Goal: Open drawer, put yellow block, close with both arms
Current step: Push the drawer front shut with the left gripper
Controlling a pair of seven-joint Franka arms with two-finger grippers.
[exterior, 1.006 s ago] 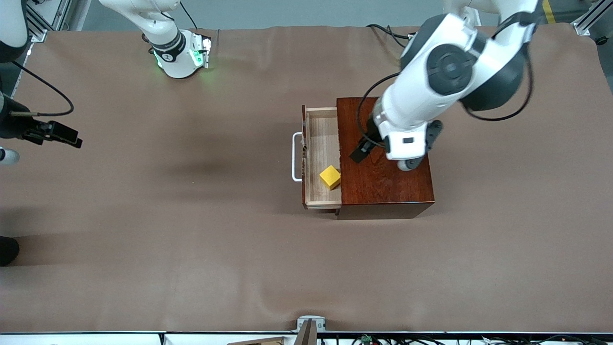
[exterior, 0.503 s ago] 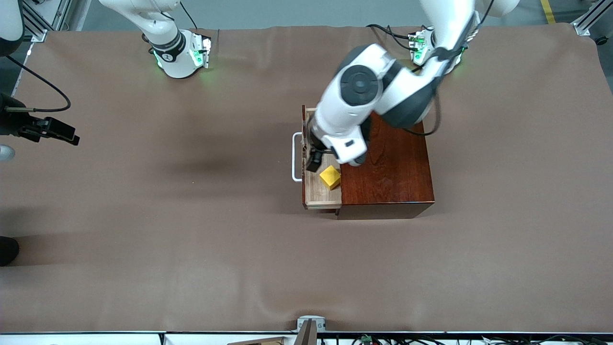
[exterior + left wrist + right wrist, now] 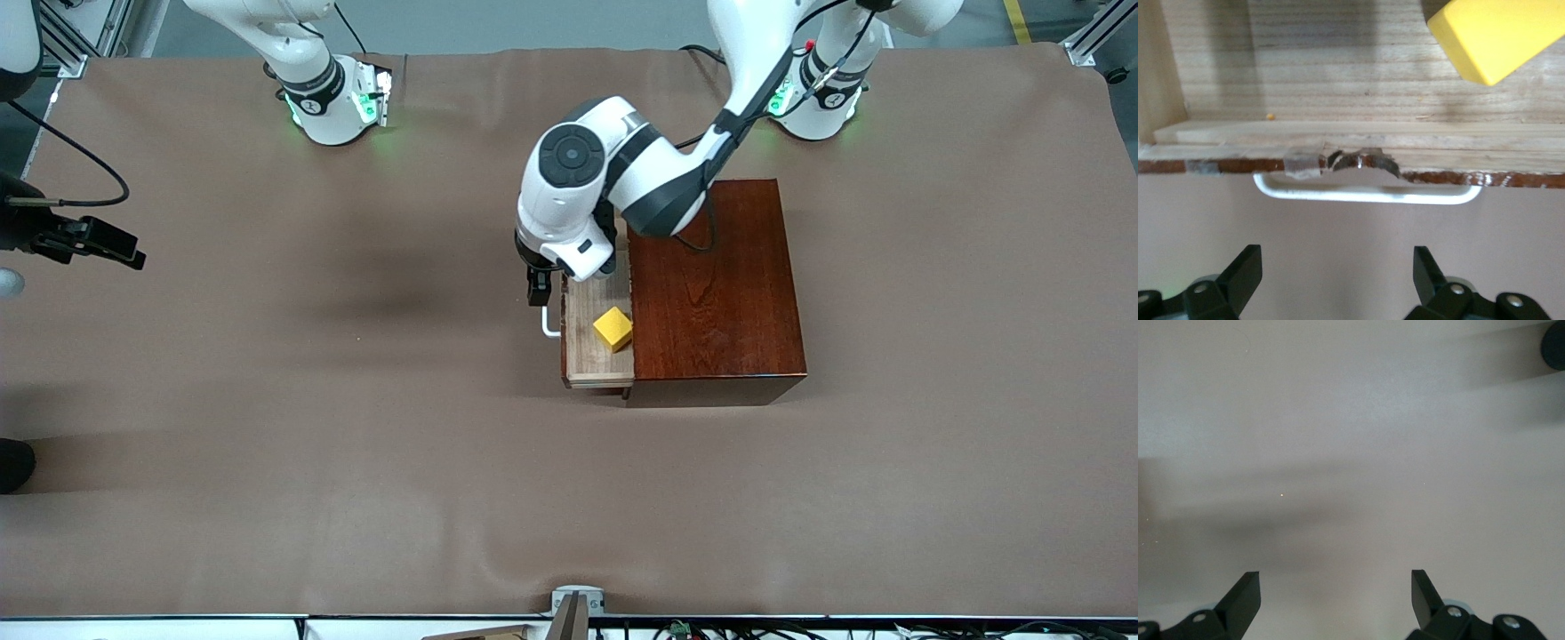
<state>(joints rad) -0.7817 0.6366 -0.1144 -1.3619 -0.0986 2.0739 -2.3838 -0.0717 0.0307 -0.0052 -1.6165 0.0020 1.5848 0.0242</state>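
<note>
The dark red-brown box (image 3: 716,284) stands mid-table with its drawer (image 3: 587,360) pulled open toward the right arm's end. The yellow block (image 3: 613,328) lies in the pale-wood tray; it also shows in the left wrist view (image 3: 1498,33). My left gripper (image 3: 537,292) is open and empty, well above the table just in front of the white handle (image 3: 549,329). In the left wrist view the handle (image 3: 1368,195) lies a little ahead of the gripper (image 3: 1336,270), apart from its fingertips. My right gripper (image 3: 129,258) waits open and empty over bare table at the right arm's end, as the right wrist view (image 3: 1333,590) shows.
The brown table cover (image 3: 356,444) spreads all round the box. A dark object (image 3: 13,464) sits at the table's edge at the right arm's end. A camera mount (image 3: 576,604) stands at the edge nearest the front camera.
My left arm has swung from over the box top, across the open drawer, down to in front of the handle. The block, drawer and right arm have stayed put.
</note>
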